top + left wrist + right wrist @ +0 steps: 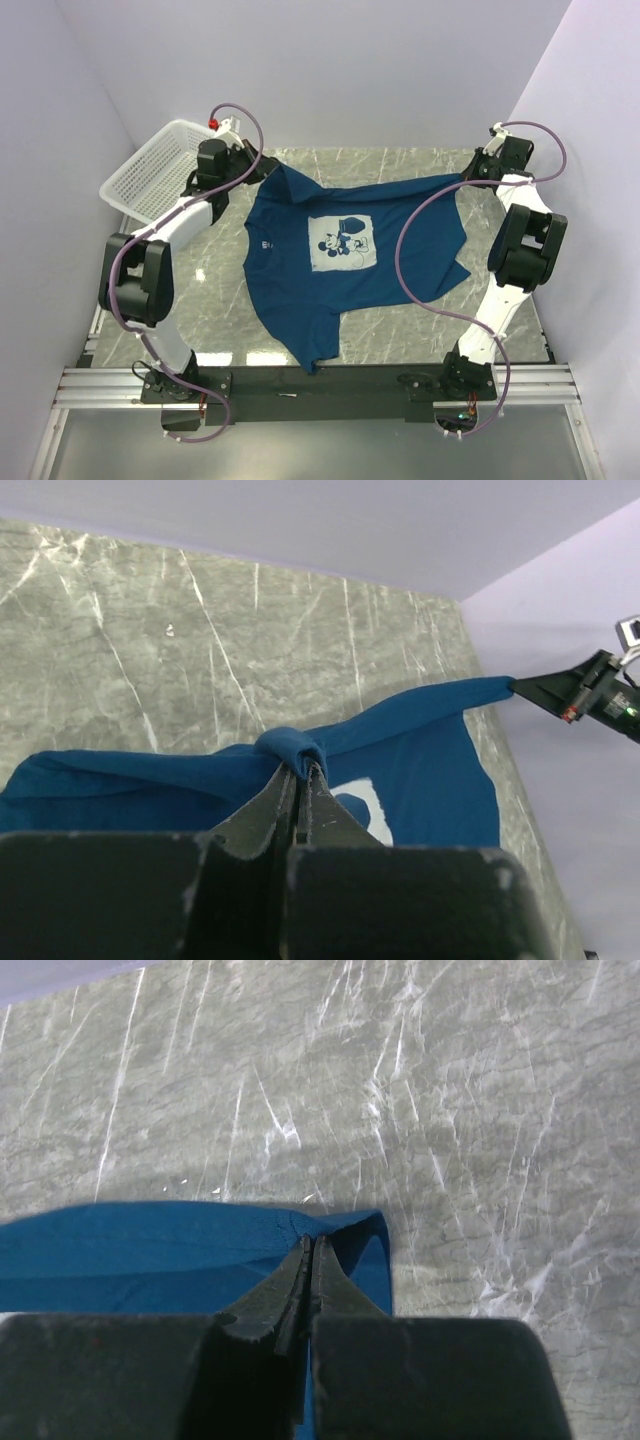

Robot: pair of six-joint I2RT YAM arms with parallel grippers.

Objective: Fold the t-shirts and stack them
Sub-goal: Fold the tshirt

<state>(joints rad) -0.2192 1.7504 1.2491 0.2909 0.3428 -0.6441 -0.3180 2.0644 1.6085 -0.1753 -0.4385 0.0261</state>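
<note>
Beside the basket [155, 175], the left claw [300, 772] is clamped on a bunched t-shirt [290, 300] edge. Well away from the basket, the right claw [311, 1245] pinches a thin corner. Between them the edge hangs slack, the rest lying print-up on the counter [215, 290]. Too hard a pull could slip that thin bite free, dropping one side askew.

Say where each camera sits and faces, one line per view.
Top external: above and behind the bases, looking down on table, t-shirt, left tool, right tool.
Left wrist: faces along its shut tool toward the right tool.
Right wrist: faces down past its shut tool at the table.
Shared: every view shows the t-shirt.
</note>
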